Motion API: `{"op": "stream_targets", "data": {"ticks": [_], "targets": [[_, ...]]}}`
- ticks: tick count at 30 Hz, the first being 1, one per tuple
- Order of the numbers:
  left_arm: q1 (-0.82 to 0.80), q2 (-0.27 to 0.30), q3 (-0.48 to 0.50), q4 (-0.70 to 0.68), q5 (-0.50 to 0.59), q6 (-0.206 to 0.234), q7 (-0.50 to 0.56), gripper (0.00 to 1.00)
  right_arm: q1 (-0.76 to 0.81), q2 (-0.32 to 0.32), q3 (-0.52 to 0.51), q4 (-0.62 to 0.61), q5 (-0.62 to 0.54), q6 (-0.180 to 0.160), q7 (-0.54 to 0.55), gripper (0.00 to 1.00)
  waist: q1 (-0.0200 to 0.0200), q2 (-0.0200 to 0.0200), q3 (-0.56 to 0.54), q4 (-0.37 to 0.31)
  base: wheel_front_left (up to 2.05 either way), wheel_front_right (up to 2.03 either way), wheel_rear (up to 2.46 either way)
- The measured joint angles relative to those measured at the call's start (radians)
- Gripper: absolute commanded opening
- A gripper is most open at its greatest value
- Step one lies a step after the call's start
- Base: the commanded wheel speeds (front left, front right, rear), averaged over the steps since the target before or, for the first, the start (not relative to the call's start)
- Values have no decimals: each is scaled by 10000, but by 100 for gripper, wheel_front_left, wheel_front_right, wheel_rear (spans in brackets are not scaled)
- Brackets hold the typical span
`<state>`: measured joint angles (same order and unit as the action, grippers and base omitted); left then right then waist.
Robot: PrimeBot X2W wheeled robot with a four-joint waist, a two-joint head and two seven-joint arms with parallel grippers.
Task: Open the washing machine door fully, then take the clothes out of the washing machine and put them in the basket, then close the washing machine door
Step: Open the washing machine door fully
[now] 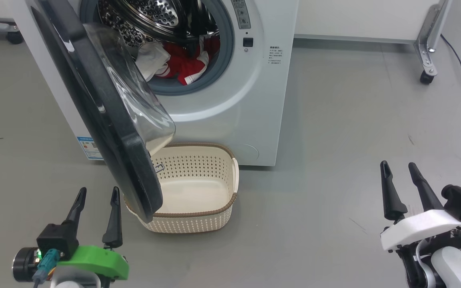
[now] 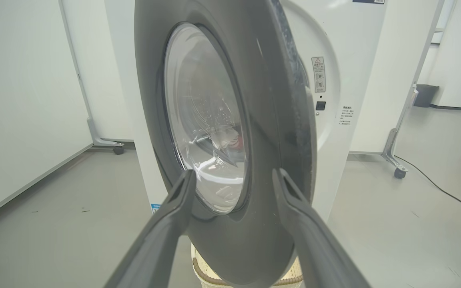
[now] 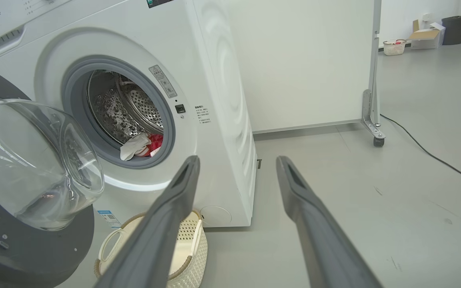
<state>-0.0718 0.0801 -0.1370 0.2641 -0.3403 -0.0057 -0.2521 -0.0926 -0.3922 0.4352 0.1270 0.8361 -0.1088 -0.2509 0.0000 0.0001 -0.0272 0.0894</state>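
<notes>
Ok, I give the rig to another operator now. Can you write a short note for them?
Left claw: open, empty, facing the outer side of the washing machine door.
Right claw: open, empty, off to the right above the floor.
Door: swung out, with its lower edge over the left part of the basket; it may need to swing further.
Clothes: red and white, inside the washing machine.
Basket: empty, on the floor before the washer.
Left to do: finish opening the door if needed, move the clothes to the basket, close the door.

Bright even light, soft shadows, glare on the washing machine door (image 1: pixel 110 120); wrist views bowed at edges
</notes>
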Motion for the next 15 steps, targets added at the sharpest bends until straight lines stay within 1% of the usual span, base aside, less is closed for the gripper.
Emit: {"op": "stream_targets", "data": {"ticks": [4,9,12,15], "targets": [[3,-10,13,0,79,-10,0,100,294,27,-35,-127,-556,-71,-2,100,0,0,8,-15,0,0,0],[6,-40,27,4,128,-65,0,100,576,217,-322,-359,-899,-71,-2,100,0,0,17,-20,0,0,0],[7,-63,29,8,155,-96,0,100,736,207,-337,-368,-1227,-73,-8,100,0,0,20,-19,0,0,0],[7,-82,44,10,157,-98,0,100,873,305,-466,-445,-1279,-73,-10,100,0,0,20,-15,0,0,0]]}}
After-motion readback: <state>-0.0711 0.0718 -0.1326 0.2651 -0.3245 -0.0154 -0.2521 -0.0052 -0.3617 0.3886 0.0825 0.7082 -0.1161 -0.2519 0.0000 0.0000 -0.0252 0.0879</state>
